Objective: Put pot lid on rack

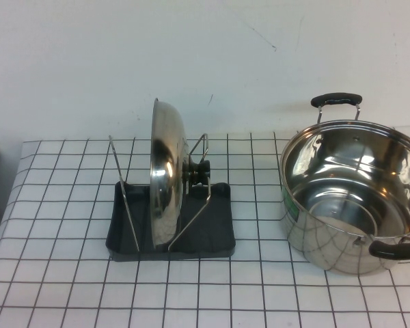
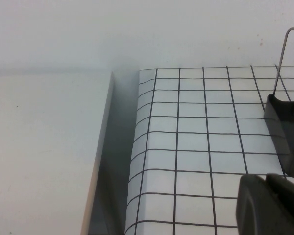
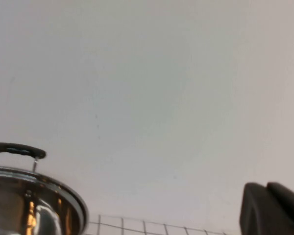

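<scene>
The steel pot lid [image 1: 167,179], stiff, slick and best taken by its black knob [image 1: 197,171], stands on edge in the rack [image 1: 169,229], clear of the clenched, empty left gripper [image 2: 270,204] and right gripper [image 3: 273,209].

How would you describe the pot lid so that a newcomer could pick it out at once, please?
On the checked tablecloth, look left of the big steel pot to the dark grey rack. The pot lid stands on edge between its wire uprights. Unlike the deep pot, it is a shallow shiny dome with a black centre knob.
</scene>
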You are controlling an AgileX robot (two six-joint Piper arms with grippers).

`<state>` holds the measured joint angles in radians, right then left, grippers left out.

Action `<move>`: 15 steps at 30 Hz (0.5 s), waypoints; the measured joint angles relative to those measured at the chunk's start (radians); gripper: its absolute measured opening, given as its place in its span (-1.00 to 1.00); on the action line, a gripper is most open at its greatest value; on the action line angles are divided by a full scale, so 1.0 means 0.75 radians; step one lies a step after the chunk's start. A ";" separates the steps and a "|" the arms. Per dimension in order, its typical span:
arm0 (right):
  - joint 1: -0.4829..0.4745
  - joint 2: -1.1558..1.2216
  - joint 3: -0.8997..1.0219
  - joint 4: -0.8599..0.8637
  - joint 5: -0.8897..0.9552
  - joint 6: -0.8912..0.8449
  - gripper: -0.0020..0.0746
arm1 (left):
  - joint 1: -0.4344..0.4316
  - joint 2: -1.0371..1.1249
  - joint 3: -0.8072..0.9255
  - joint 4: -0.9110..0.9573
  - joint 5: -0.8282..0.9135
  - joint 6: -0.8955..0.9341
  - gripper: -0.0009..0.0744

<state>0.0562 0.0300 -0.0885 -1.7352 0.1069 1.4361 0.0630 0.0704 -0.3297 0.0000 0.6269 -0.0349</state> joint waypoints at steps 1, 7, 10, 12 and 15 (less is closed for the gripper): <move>-0.031 -0.017 0.022 0.000 -0.003 0.010 -0.95 | 0.000 0.000 0.000 0.000 0.000 0.000 -0.98; -0.109 -0.047 0.116 0.109 -0.011 0.013 -0.95 | 0.000 0.000 0.000 0.000 0.000 -0.006 -0.98; -0.111 -0.055 0.138 0.487 -0.006 -0.302 -0.95 | 0.000 0.000 0.000 0.000 0.000 -0.006 -0.98; -0.111 -0.057 0.140 0.873 0.033 -0.668 -0.95 | 0.000 0.000 0.000 0.000 0.000 -0.006 -0.98; -0.111 -0.057 0.140 1.422 0.121 -1.226 -0.95 | 0.000 0.000 0.000 0.000 0.000 -0.006 -0.98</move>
<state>-0.0272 -0.0131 0.0168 -0.6684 0.1973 0.5165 0.0630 0.0704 -0.3297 0.0000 0.6269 -0.0391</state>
